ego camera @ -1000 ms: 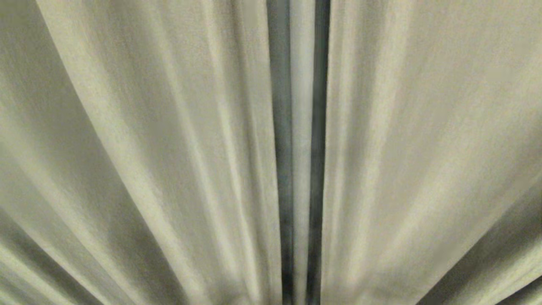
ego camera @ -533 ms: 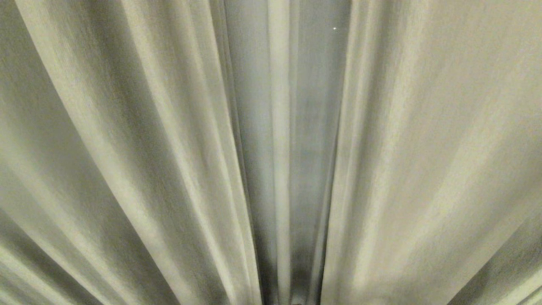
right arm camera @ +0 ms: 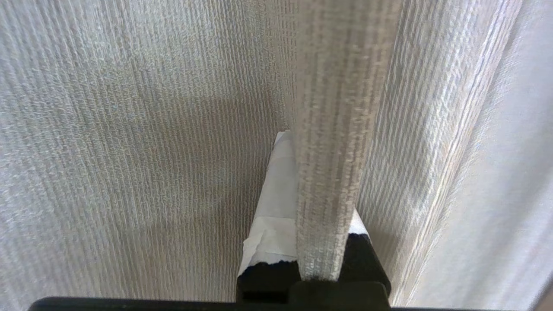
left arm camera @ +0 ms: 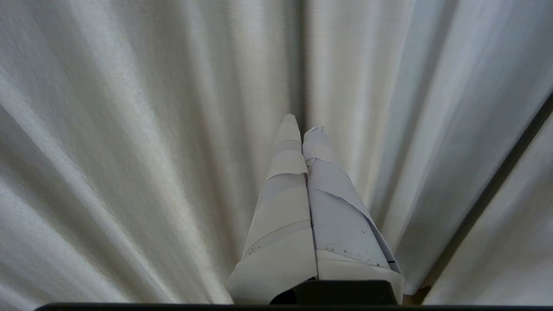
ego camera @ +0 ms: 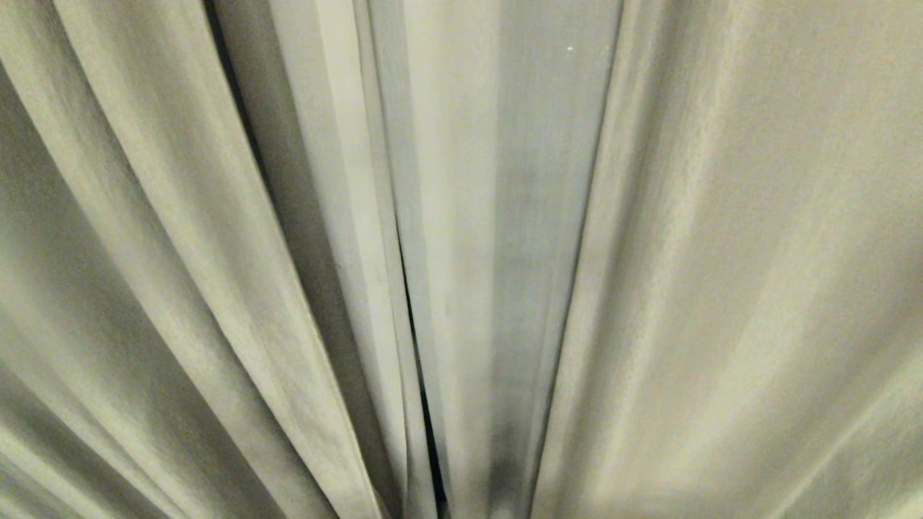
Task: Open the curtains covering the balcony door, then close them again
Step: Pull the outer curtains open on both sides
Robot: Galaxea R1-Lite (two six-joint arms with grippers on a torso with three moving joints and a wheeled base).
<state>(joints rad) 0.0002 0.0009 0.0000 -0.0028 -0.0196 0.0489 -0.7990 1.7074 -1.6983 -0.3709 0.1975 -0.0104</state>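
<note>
Curtains (ego camera: pixel 721 274) fill the head view: cream, slightly sheer, long soft pleats fanning out. Between the panels a paler grey-blue strip (ego camera: pixel 533 216) shows (prob. thinner fabric w/ light behind; no door frame visible).

Right gripper (right arm camera: pixel 298 181) is pinched together on a narrow curtain fold (right arm camera: pixel 332 151), which runs down between its taped fingers.

Left gripper (left arm camera: pixel 302 129) has its fingers pressed together w/ nothing between them, tips near the pleats, not gripping.
</note>
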